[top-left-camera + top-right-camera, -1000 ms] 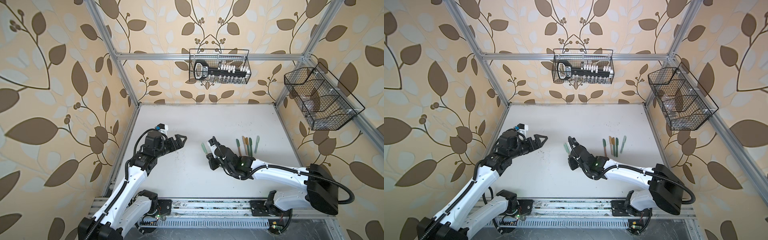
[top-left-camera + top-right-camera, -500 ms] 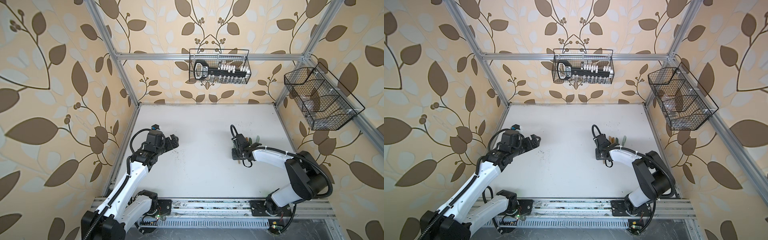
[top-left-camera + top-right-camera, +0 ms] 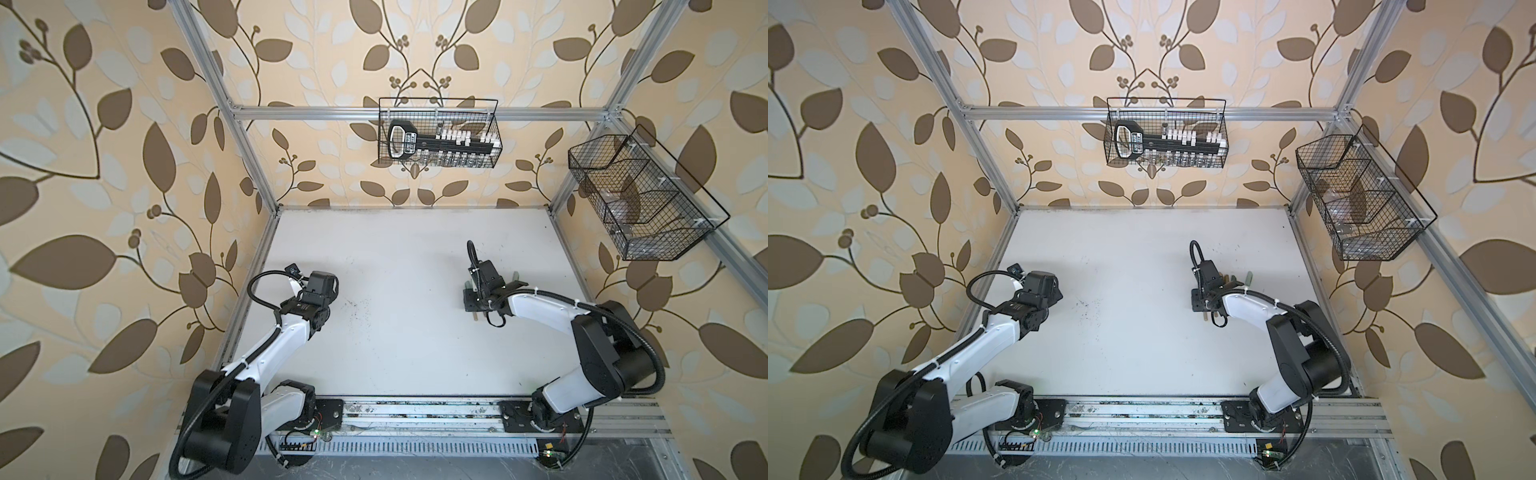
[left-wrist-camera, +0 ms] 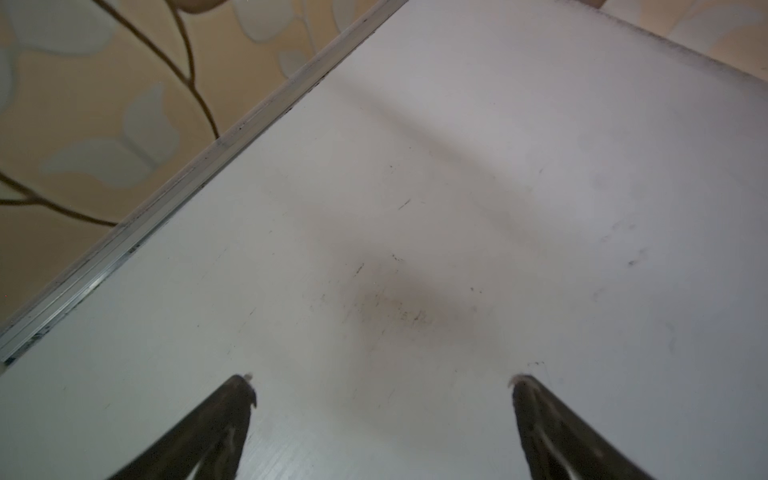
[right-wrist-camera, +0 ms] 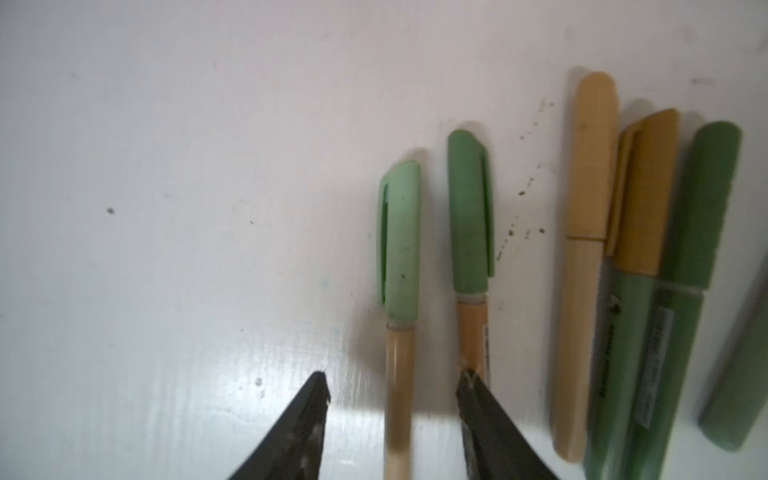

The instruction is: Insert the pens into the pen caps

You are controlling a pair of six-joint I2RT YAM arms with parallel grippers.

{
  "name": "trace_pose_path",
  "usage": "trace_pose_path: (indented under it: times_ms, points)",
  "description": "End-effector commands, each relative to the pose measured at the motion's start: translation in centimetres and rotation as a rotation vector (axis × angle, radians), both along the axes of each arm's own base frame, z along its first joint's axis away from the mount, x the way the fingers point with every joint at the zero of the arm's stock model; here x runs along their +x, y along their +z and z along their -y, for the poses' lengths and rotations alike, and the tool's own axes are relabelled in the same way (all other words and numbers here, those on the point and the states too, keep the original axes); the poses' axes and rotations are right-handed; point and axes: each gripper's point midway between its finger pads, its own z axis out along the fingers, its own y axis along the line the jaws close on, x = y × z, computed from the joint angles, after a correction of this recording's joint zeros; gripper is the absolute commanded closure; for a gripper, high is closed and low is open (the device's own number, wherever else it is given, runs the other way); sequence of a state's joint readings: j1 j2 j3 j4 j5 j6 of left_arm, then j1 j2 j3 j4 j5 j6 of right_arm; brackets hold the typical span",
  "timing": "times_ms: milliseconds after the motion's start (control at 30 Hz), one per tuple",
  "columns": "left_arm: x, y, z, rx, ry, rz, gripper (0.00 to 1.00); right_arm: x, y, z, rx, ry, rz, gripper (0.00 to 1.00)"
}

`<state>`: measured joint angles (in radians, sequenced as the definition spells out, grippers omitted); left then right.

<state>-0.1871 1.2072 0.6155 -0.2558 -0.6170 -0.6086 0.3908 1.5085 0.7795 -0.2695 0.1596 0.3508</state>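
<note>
I've got R gripper (image 5: 395, 376) at 3 o'clock on the table (image 3: 395, 249), jaws partway apart astride a tan pen (image 5: 398, 395) w/ mint cap (image 5: 400, 241) on, no grip. More capped pens (image 5: 582, 291) lie beside it. L gripper (image 4: 382, 378) at 9 o'clock, jaws wide, empty.

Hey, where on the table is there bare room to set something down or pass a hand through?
Free: the wide middle of the table, between the left gripper and the right gripper; also the far strip along the back wall. Crowded: the row of pens under and beside the right gripper, lying close together.
</note>
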Motion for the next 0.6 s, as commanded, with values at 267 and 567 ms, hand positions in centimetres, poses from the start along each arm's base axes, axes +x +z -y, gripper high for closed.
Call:
trace_pose_path:
  times_ms: [267,567]
  points:
    - [5.4,4.0,-1.6,0.267,-0.073,0.052,0.01,0.8,7.7,8.0,-0.173,-0.071,0.393,0.0]
    - [8.6,-0.7,-0.9,0.309,-0.236,0.047,0.01,3.1,8.4,12.7,-0.258,-0.135,0.653,0.0]
